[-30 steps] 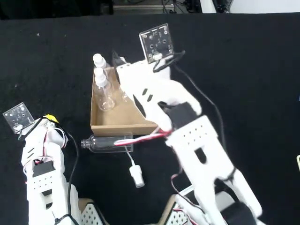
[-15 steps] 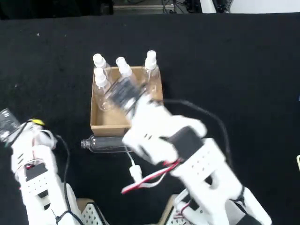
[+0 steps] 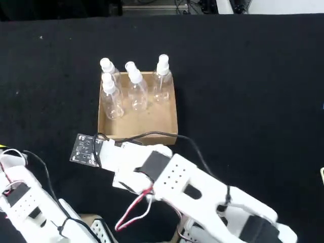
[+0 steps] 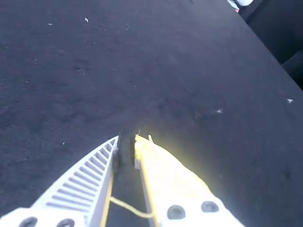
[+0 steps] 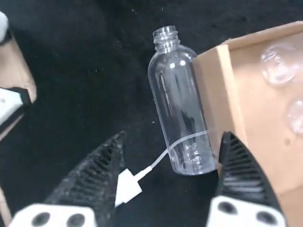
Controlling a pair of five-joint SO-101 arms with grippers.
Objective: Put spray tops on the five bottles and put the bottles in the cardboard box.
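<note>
The cardboard box [image 3: 136, 126] holds several clear bottles with white spray tops [image 3: 137, 88], standing upright along its far side. One uncapped clear bottle [image 5: 182, 104] lies on the black table against the box's outer wall [image 5: 213, 94]. A white spray top [image 5: 125, 184] lies beside it, and its thin tube [image 5: 189, 139] crosses the bottle's base. My right gripper [image 5: 173, 137] hangs open above that bottle's base and the tube, touching neither. The right arm [image 3: 167, 177] hides both in the high view. My left gripper [image 4: 127, 142] is shut and empty over bare table.
The left arm [image 3: 20, 195] sits at the near left corner of the table. Black cloth [image 3: 253, 91] stretches wide to the right of the box and beyond it. A white and brown fixture [image 5: 12, 94] stands near the uncapped bottle's neck side.
My right arm swung from above the box to the near side, now over the lying bottle and spray top. The left arm drew back toward the near left edge.
</note>
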